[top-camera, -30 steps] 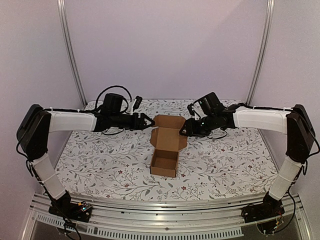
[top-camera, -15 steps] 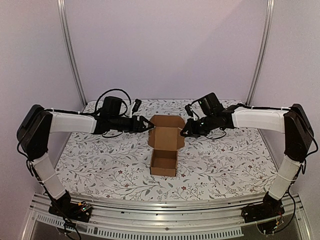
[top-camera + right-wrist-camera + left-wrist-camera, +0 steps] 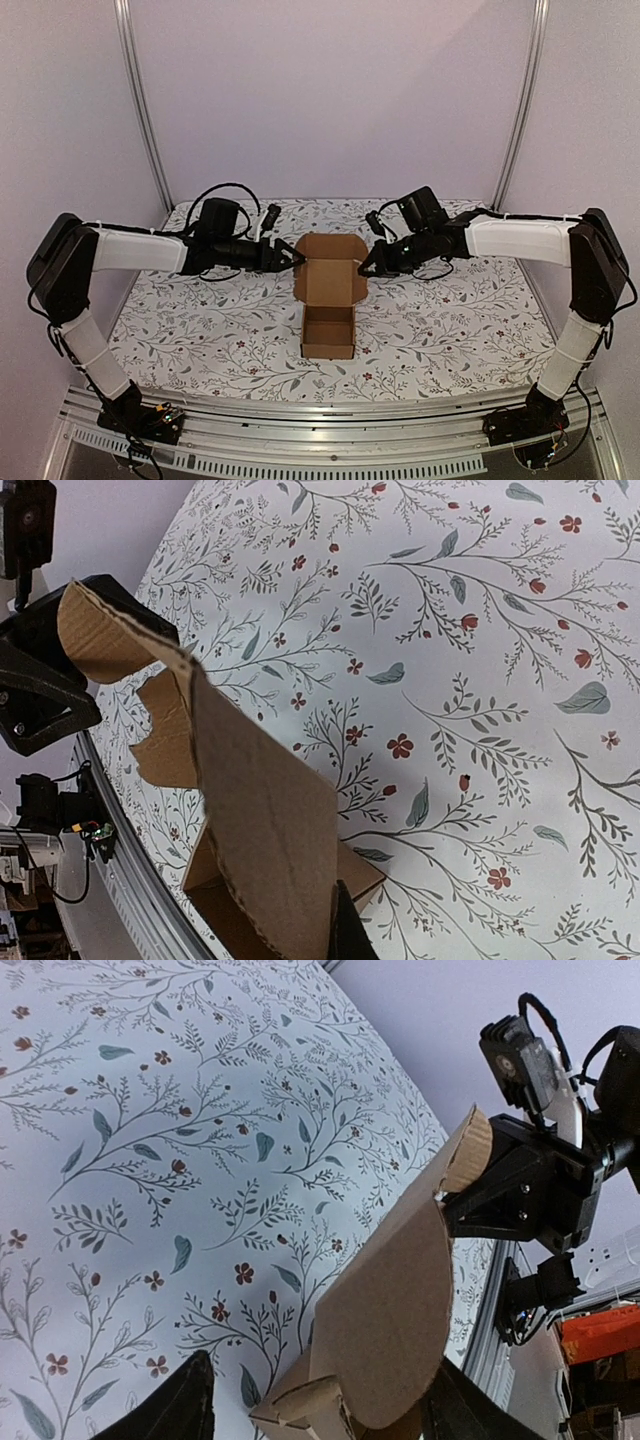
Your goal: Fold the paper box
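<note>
brown cardboard: the paper box [image 3: 328, 300] sits mid-table on the floral cloth [image 3: 450, 310], its tray open towards the arms and its lid standing upright behind. the right gripper [image 3: 365, 268] is pinched tight on the lid's right edge. the left gripper [image 3: 293, 257] has its 2 fingers [image 3: 185, 1405] spread apart, either side of the lid's left flap.

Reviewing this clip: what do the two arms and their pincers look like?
Both arms match. The left arm and right arm have white-sleeved links between black joint housings. Each ends in a black two-finger pincer with tapered fingers: left pincer, right pincer. Loose black cables loop over the wrists.
</note>
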